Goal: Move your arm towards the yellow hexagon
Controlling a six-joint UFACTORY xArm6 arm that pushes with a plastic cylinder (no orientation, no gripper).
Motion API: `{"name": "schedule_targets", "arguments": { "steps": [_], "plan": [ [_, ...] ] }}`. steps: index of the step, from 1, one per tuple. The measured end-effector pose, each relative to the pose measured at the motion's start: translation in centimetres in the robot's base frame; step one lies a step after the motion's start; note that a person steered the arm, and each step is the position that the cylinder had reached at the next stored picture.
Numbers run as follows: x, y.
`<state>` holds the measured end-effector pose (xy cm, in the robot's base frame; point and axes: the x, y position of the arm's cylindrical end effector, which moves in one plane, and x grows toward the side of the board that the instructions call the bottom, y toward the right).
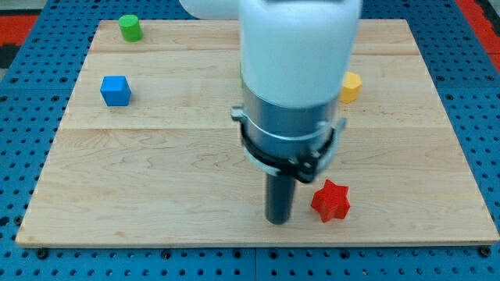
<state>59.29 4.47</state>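
The yellow hexagon lies on the wooden board at the view's right, partly hidden behind the arm's white and grey body. My tip rests on the board near the view's bottom centre, well below and to the left of the yellow hexagon. A red star block sits just to the right of my tip, a small gap between them.
A blue cube lies at the view's left. A green cylinder stands at the top left. The wooden board sits on a blue pegboard table. The arm's body hides the board's upper middle.
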Motion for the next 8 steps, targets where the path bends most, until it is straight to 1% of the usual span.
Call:
{"name": "schedule_targets", "arguments": {
  "steps": [1, 2, 3, 4, 5, 8],
  "plan": [
    [-2.1, 7.3],
    [-0.8, 9.5],
    [-2.0, 1.5],
    [-8.7, 0.5],
    [-9.7, 1.2],
    [-9.9, 2.5]
  ]
}}
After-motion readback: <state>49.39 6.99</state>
